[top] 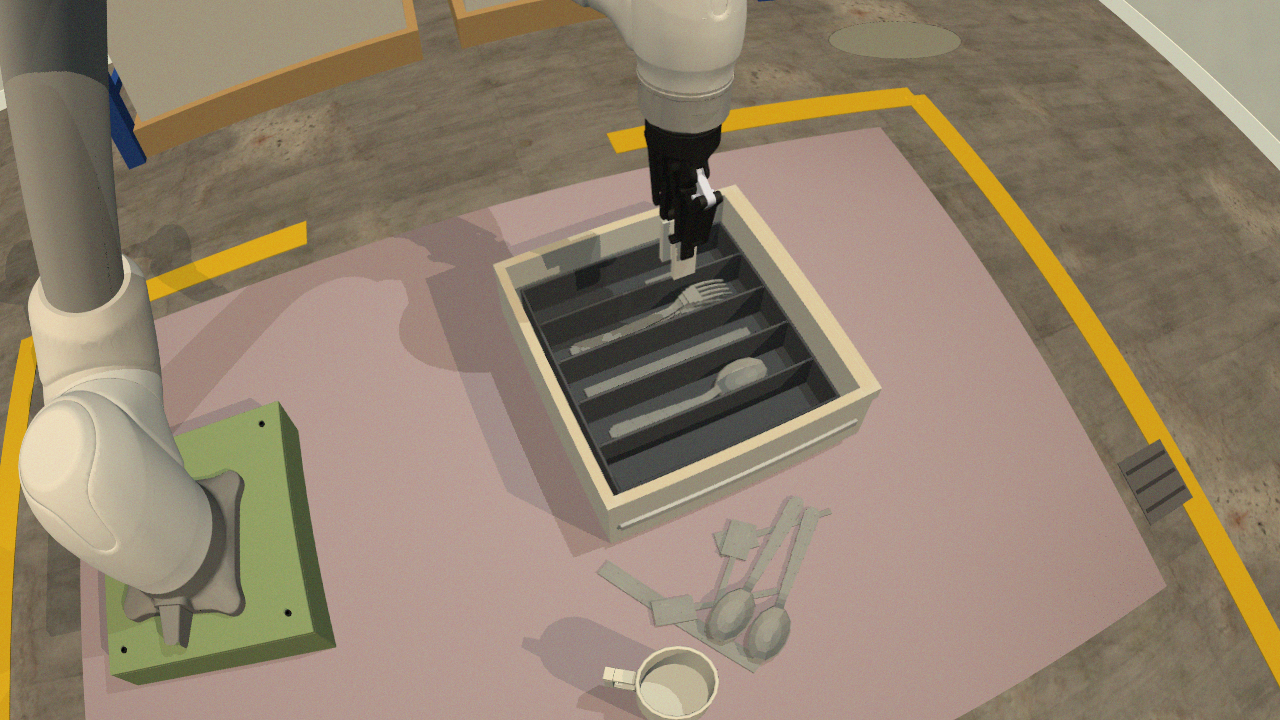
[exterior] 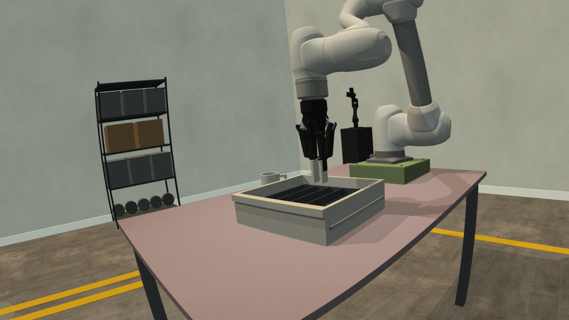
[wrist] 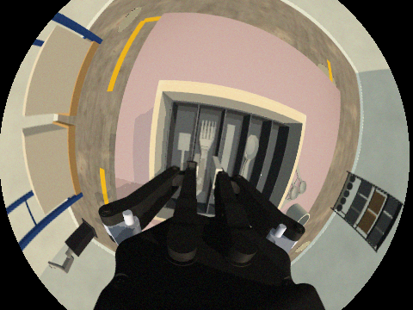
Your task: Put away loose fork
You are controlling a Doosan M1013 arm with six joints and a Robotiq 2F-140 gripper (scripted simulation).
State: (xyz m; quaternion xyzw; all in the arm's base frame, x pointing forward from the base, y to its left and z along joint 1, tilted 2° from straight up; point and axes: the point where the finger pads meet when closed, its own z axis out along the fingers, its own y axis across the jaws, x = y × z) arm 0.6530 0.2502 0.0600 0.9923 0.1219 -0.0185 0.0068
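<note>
The forks [top: 702, 295] [wrist: 208, 133] lay low in their slot of the tray [top: 787, 295] [exterior: 278, 205] [wrist: 232, 92], stacked so closely that I could not tell the loose one from its neighbours or count them. The visible tines pointed away from the robot's base side, and the visible handles ran back towards it along the slot. The gripper [top: 674, 252] [exterior: 318, 177] [wrist: 205, 162] hung above them, its fingers a little apart with nothing clamped between. In the wrist view the tines showed beyond the fingertips, with part of the handles visible through the gap; the exterior view put the fingertips above the tray's slots.

On one side of the forks, a spatula [wrist: 184, 142] lay in the next slot. On the other came a knife [top: 666, 362] [wrist: 229, 139], then a spoon [top: 738, 376] [wrist: 251, 147], each in its own slot.

Outside the tray, on the pink counter [top: 939, 402] [exterior: 222, 262] [wrist: 224, 47], two loose spoons [top: 730, 613] lay side by side, bowls away from the tray, among flat-headed utensils [top: 673, 609] that partly overlapped. A mug [top: 677, 694] [exterior: 270, 178] [wrist: 297, 215] stood upright near that pile.
</note>
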